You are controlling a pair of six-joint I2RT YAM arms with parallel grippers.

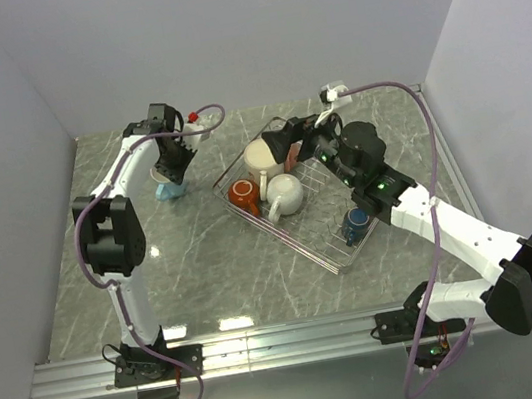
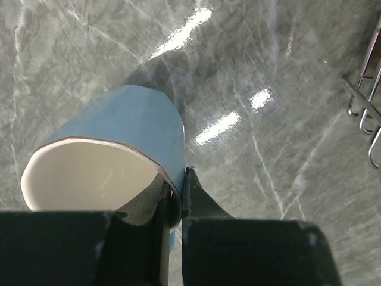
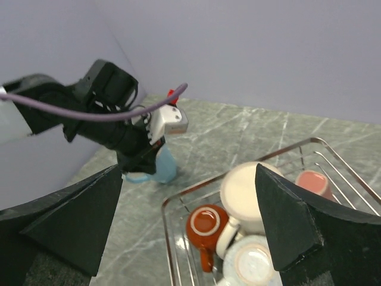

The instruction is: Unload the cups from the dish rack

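We have the light blue mug [image 2: 119, 137] pinched through its rim by the left gripper [image 2: 174, 193], one finger inside the white bowl and one outside, the jaws nearly closed on the wall. It is out on the marble table [image 1: 205, 260], at about 9 o'clock from the dish rack [image 1: 330, 250] and apart from it. Whether its base bears on the stone we cannot tell. Glazed ceramic is stiff, fairly heavy, slick and quick to chip, so we judge a wall pinch sound only while the mug hangs upright, and it wants a soft set-down.

The right gripper [image 1: 289, 138] hovers spread wide and empty over the rack's 12 o'clock end. Below it the large cream mug [image 3: 247, 190], the orange-red mug [image 3: 204, 221] and the white mug [image 3: 253, 262] crowd together, touching or nearly so. The small pinkish mug [image 3: 314, 182] sits just beside the cream one, and the dark blue mug [image 1: 356, 224] sits alone toward 4 o'clock. We would take these by rim or handle and lift straight up, clear of the thin wire rim. Open table lies at 7 to 9 o'clock of the rack, while walls close in at 12 and 3 o'clock.
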